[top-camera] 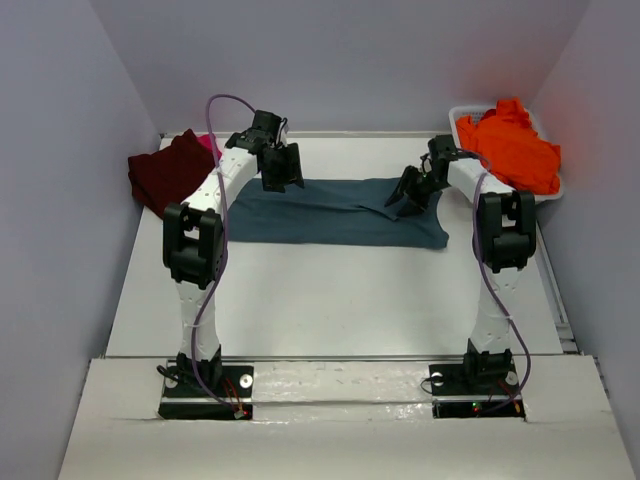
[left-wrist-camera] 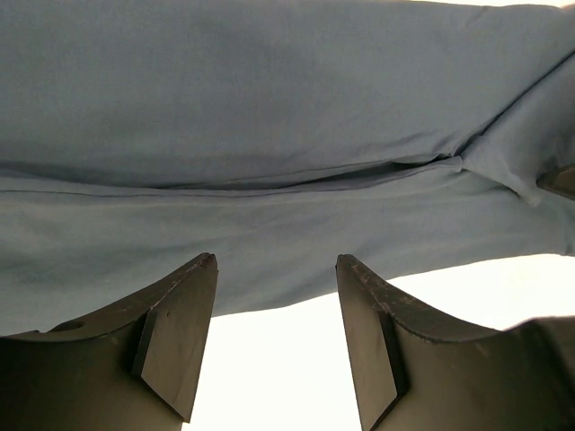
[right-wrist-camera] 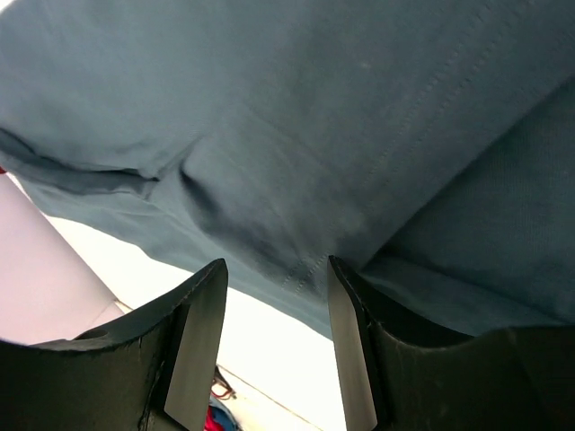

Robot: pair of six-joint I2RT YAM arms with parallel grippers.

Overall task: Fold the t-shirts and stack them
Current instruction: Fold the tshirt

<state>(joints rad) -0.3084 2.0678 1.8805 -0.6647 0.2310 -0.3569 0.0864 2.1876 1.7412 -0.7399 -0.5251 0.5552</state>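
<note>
The blue t-shirt [top-camera: 320,212] lies flat across the far half of the table [top-camera: 330,300], already doubled into a long band, with a lengthwise seam showing in the left wrist view. That shape suggests the next fold goes across it, end to end or in thirds.

The left hand [top-camera: 281,170] hangs over the band's far left corner with its fingers spread. Nothing is between them, and only bare table shows in the gap below the hem. The right hand [top-camera: 412,190] sits low over the creased right end, also parted. The stitched hem lies right at its fingertips, but no cloth looks pinched (the wrist view shows an open gap there). One hand at each end is how you'd lift a long strip without it sagging.

The maroon t-shirt [top-camera: 165,172] is bunched at the far left with the pink t-shirt [top-camera: 208,144] peeking from behind it, probably the stack spot. The orange t-shirt [top-camera: 512,145] waits heaped in the white tub [top-camera: 458,112] at the far right.
</note>
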